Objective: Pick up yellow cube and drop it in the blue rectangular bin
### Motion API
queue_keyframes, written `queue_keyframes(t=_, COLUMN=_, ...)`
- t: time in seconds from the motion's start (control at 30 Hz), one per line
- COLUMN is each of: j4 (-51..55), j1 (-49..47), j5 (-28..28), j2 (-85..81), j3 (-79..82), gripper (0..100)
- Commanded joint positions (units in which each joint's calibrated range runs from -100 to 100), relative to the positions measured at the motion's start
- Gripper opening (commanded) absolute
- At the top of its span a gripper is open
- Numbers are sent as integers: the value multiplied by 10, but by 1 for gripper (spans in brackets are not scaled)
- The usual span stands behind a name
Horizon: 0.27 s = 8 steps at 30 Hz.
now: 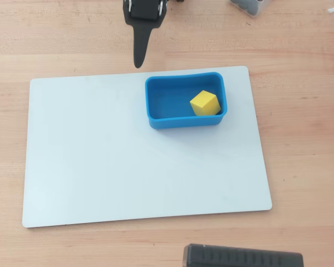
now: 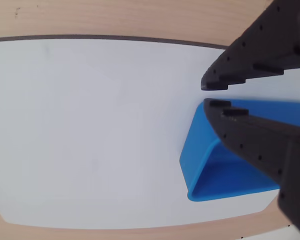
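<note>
The yellow cube (image 1: 204, 103) lies tilted inside the blue rectangular bin (image 1: 183, 122), in its right half. The bin stands at the back right of a white board. My gripper (image 1: 138, 62) is above the table's back edge, up and to the left of the bin and apart from it, with nothing in it. In the wrist view the gripper (image 2: 206, 95) has its fingertips almost together, with only a thin gap and nothing between them. The bin (image 2: 200, 155) shows below them. The cube is hidden there behind the lower finger.
The white board (image 1: 100, 156) covers part of the wooden table (image 1: 300, 167). A black ribbed object (image 1: 242, 257) sits at the front edge. A small container (image 1: 247, 5) is at the back right.
</note>
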Motion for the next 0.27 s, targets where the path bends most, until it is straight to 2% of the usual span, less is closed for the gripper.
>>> queue_keyframes(t=0.0, j4=11, j1=-1, j5=8, j2=-73, j3=2, gripper=0)
queue_keyframes(t=0.23, j4=11, j1=-6, j5=10, j2=-73, j3=2, gripper=0)
